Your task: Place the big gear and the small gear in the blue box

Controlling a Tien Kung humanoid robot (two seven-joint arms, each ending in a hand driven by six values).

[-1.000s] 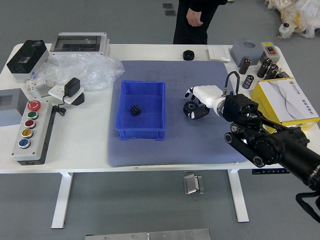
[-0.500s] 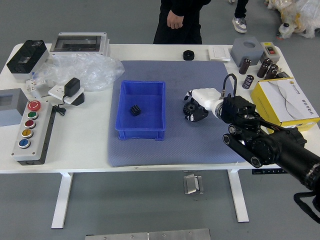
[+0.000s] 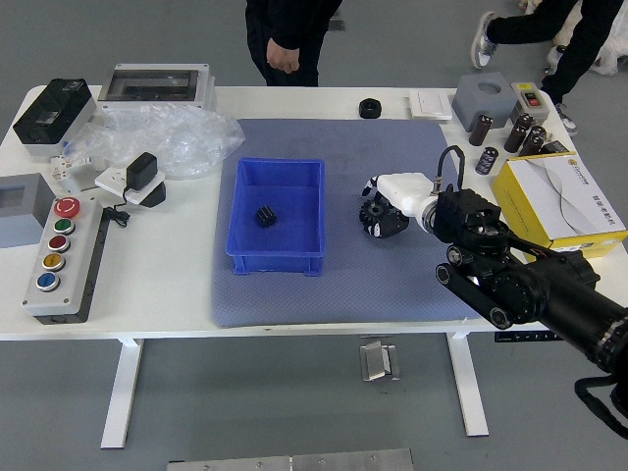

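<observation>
Over the mat (image 3: pixel 343 289), the big gear (image 3: pixel 372 210) is at our right hand (image 3: pixel 386 206), though whether we are gripping it cannot be told; the blue box (image 3: pixel 277 264) is holding the small gear (image 3: pixel 265 216).

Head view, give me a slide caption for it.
The robot's right hand, its grip unclear, at the big gear beside the blue box holding the small gear.

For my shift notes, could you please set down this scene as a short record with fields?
blue box: on the mat, left of the big gear
small gear: inside the blue box
big gear: outside the box, at the right hand
right hand: over the mat; grip cannot be told
left hand: not in view
person: at the far side, visible hand hanging beyond the table
task: big gear not yet boxed
</observation>
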